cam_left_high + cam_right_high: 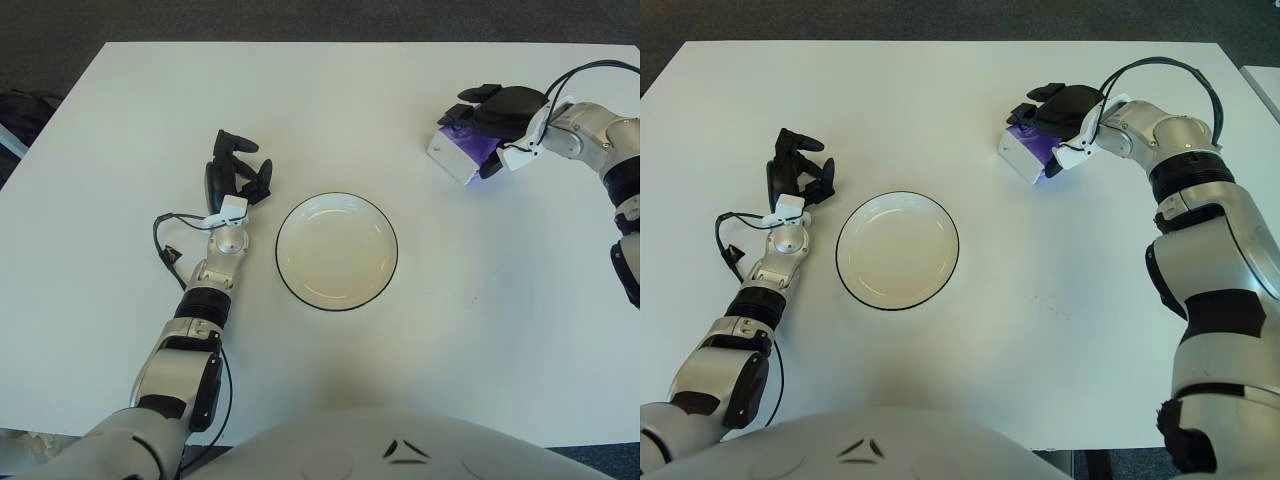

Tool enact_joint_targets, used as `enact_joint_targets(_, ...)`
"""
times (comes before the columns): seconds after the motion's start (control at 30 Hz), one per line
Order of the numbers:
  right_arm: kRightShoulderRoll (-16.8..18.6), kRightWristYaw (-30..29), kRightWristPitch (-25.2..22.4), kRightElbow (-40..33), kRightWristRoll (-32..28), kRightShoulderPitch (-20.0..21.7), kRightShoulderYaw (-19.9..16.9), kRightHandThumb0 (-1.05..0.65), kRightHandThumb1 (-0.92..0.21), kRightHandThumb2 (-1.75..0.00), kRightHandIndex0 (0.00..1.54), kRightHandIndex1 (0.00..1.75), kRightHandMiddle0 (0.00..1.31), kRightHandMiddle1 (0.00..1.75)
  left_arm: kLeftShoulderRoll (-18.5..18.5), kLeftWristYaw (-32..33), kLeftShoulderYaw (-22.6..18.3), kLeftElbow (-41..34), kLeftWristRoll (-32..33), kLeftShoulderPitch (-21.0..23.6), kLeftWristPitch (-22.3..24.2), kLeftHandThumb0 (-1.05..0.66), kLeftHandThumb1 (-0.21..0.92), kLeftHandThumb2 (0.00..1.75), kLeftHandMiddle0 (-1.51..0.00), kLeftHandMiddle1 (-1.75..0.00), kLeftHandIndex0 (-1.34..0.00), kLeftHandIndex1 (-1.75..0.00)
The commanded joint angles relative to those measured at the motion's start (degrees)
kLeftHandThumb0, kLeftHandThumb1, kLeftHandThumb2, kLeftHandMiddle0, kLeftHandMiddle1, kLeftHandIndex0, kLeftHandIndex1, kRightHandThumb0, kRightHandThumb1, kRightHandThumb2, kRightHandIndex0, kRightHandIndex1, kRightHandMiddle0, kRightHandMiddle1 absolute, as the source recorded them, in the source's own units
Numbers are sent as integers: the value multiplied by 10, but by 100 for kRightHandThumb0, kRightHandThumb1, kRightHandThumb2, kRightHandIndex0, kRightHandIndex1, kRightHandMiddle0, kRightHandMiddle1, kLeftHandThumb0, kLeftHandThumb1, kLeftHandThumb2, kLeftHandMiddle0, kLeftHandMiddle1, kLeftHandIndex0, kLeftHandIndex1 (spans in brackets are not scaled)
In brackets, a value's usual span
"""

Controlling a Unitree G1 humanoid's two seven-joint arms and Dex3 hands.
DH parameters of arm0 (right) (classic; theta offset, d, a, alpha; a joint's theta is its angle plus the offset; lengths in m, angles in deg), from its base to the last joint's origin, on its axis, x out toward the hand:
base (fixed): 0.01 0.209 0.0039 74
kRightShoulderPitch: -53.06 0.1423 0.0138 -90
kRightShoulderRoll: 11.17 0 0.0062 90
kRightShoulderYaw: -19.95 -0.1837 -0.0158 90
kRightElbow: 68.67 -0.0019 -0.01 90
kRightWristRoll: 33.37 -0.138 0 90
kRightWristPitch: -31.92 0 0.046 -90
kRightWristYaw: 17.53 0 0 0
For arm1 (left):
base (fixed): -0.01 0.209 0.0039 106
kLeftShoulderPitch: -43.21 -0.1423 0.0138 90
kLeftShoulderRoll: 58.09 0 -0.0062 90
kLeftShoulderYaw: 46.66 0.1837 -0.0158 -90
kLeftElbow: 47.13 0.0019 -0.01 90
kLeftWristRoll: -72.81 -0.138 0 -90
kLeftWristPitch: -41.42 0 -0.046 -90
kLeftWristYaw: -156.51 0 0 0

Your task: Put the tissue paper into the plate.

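Observation:
A purple and white tissue paper pack (449, 149) lies on the white table at the far right. My right hand (478, 136) covers it from above. Its black fingers drape over the pack's top and far edge, and the thumb presses the near right end. The pack still sits on the table. A white plate (337, 250) with a dark rim stands in the middle of the table with nothing in it, well to the left of the pack. My left hand (238, 170) shows just left of the plate with its fingers loosely curled, holding nothing.
The white table (120, 120) ends in a far edge near the top of the view. A dark floor lies beyond it. A black cable (165, 240) loops beside my left forearm.

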Motion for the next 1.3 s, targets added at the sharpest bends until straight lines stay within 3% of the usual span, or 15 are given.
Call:
enact_joint_targets(0.0, 8, -14, 0, 10, 12, -8, 11, -72, -78, -19, 14, 0, 0, 45, 31, 5, 15, 62, -9, -102, 8, -40, 64, 86, -96, -175, -42, -168)
enact_joint_targets(0.4, 11, -16, -4, 18, 11, -7, 21, -68, -66, -43, 16, 0, 0, 49, 31, 0, 13, 62, -3, -101, 7, -40, 64, 86, -98, -175, -42, -169)
enact_joint_targets(0.77, 2, -7, -15, 22, 8, -11, 22, -67, -61, -51, 17, 0, 0, 55, 28, 5, 11, 66, -5, -100, 4, -40, 64, 85, -96, -175, -42, -168)
enact_joint_targets(1.27, -8, 9, -29, 22, -3, -15, 13, -66, -58, -54, 15, 0, 0, 52, 27, -1, 7, 69, 3, -98, 8, -39, 65, 85, -92, -175, -40, -170)
